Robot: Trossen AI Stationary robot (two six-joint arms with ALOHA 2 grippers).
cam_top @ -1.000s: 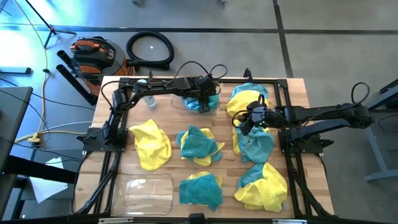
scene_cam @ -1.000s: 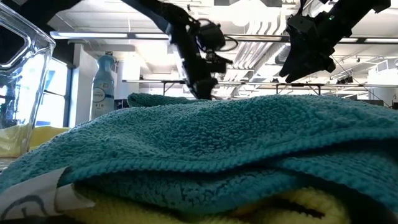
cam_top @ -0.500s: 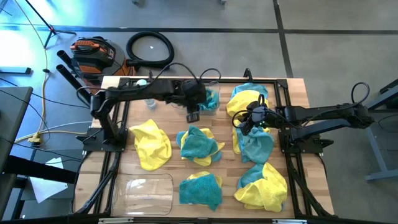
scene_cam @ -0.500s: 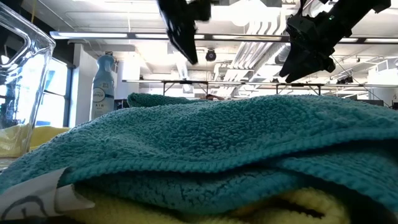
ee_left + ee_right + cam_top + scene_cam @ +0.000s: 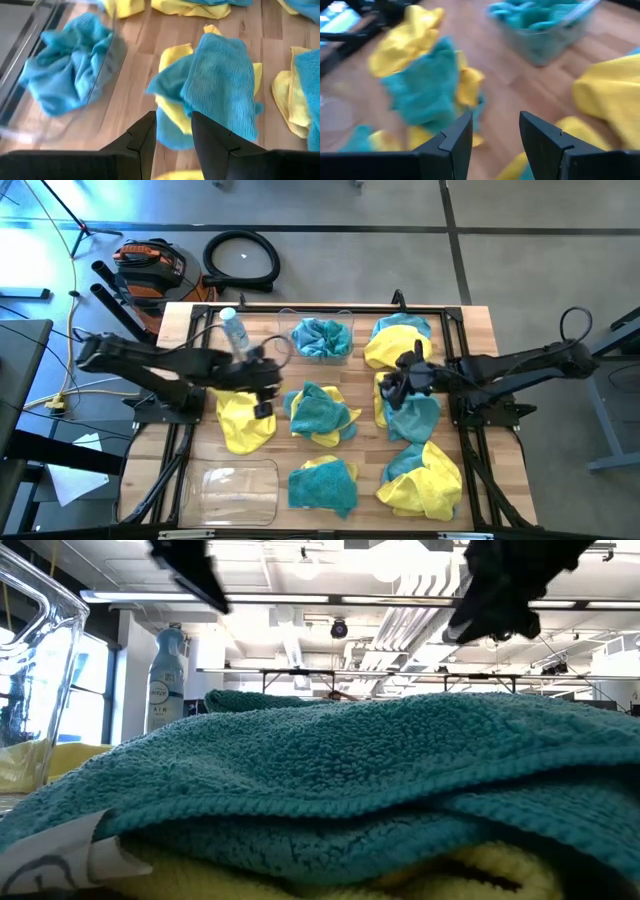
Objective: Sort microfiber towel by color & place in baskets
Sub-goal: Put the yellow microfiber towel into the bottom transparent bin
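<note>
Left tool (image 5: 262, 392) pulled back from far basket (image 5: 322, 340), now above yellow towel (image 5: 243, 412) on left side of bench (image 5: 190, 455); fingers (image 5: 146, 140) parted, nothing held. Teal towel (image 5: 322, 336) lies in far basket. Right tool (image 5: 394, 387) shifted slightly, over teal-and-yellow pile (image 5: 407, 410) at right; fingers (image 5: 454, 140) released, empty. 2nd basket (image 5: 238, 492) at near left corner. Other teal and yellow towels scattered mid-bench, e.g. middle heap (image 5: 322, 413). Light-blue bottle (image 5: 234, 333) beside far basket.
</note>
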